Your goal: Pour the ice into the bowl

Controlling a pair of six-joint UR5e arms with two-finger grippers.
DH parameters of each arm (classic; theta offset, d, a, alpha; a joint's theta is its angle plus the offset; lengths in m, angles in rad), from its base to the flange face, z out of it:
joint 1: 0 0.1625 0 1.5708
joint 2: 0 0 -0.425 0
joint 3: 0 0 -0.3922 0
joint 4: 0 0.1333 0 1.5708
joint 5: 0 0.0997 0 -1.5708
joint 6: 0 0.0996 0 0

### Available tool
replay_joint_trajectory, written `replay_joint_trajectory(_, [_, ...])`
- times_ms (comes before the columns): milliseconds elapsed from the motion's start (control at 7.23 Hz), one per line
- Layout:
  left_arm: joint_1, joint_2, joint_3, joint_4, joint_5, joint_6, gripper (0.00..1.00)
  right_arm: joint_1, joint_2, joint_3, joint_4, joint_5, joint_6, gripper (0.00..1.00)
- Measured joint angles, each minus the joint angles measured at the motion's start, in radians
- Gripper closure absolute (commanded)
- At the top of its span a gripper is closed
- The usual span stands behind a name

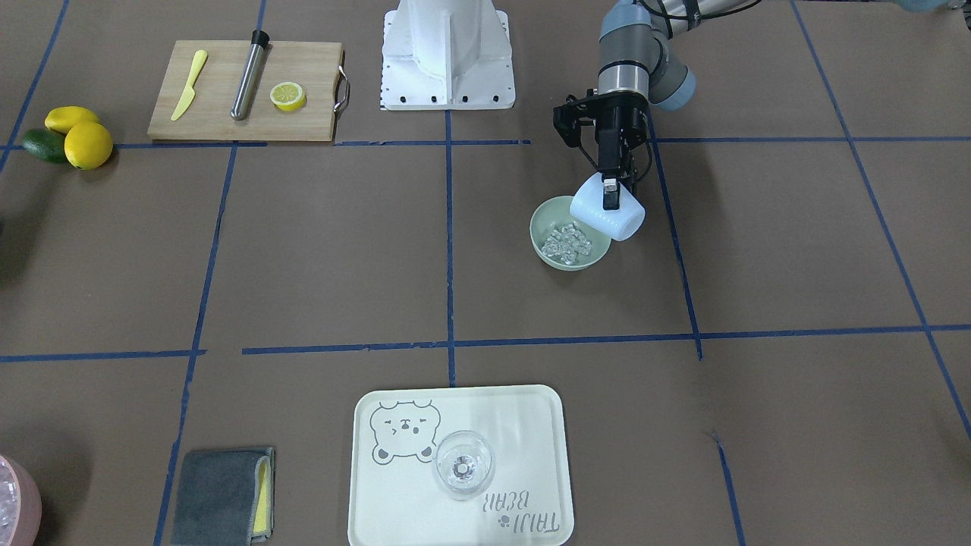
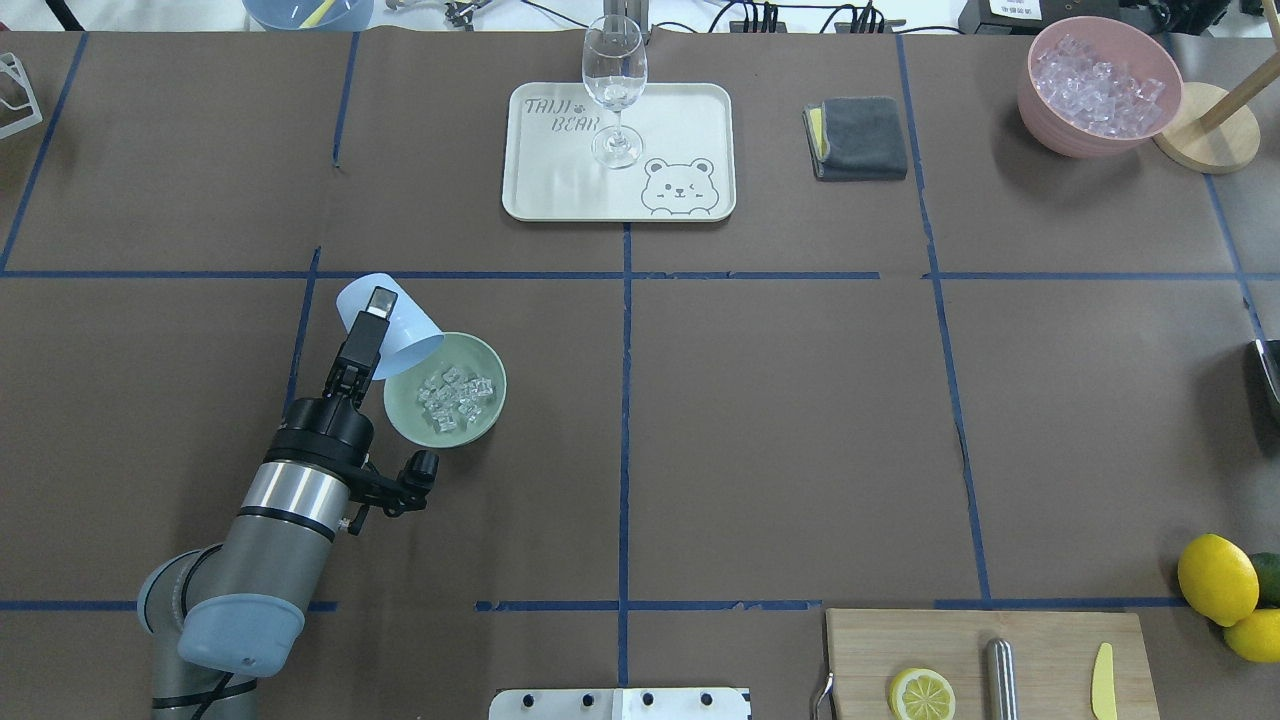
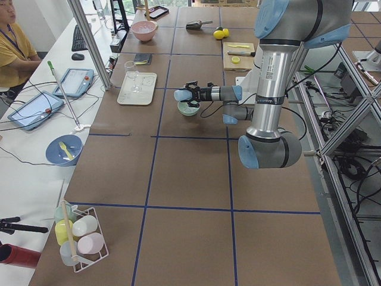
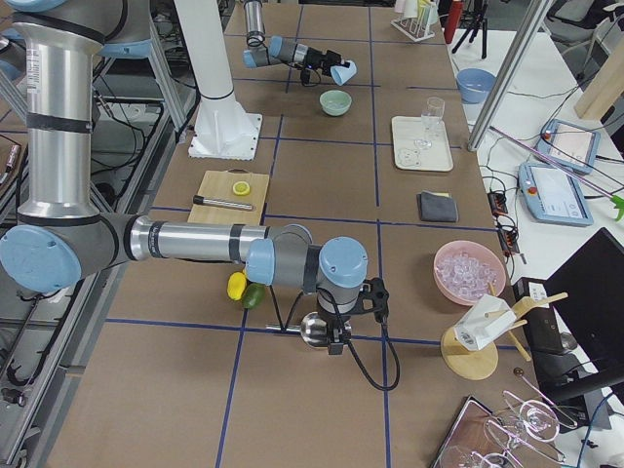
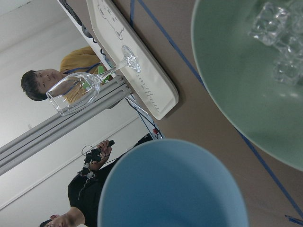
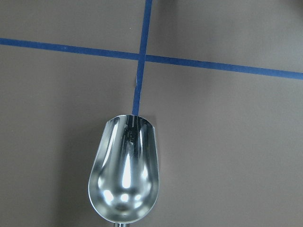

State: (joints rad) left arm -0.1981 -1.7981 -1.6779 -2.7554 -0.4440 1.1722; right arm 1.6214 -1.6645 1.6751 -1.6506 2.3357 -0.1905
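Note:
My left gripper is closed around the body of a pale blue cup, which is tipped with its mouth over the far-left rim of the mint-green bowl. The ice lies as a heap of several clear cubes inside the bowl. The front-facing view shows the same: gripper, cup, bowl, ice. The left wrist view looks along the cup at the bowl and ice. My right arm is far off at the right table end, over a metal scoop; its fingers do not show.
A pale tray with a wine glass stands at the far middle. A grey cloth and a pink container of ice are far right. A cutting board and lemons are near right.

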Motion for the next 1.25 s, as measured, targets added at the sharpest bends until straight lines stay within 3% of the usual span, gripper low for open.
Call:
replay_joint_trajectory(277, [-0.018,0.004,0.000,-0.075,-0.069,-0.185,1.00,0.001,0.001,0.002,0.000,0.001,0.000,0.00])
replay_joint_trajectory(692, [-0.024,0.004,-0.001,-0.162,-0.161,-0.845,1.00,0.008,0.003,0.003,0.001,0.002,0.001,0.00])
replay_joint_trajectory(968, [-0.024,-0.012,-0.009,-0.203,-0.170,-1.295,1.00,0.016,0.003,0.007,0.001,0.002,0.002,0.00])
replay_joint_trajectory(1245, [-0.029,-0.033,-0.016,-0.204,-0.173,-1.611,1.00,0.020,0.002,0.017,0.002,0.003,0.002,0.00])
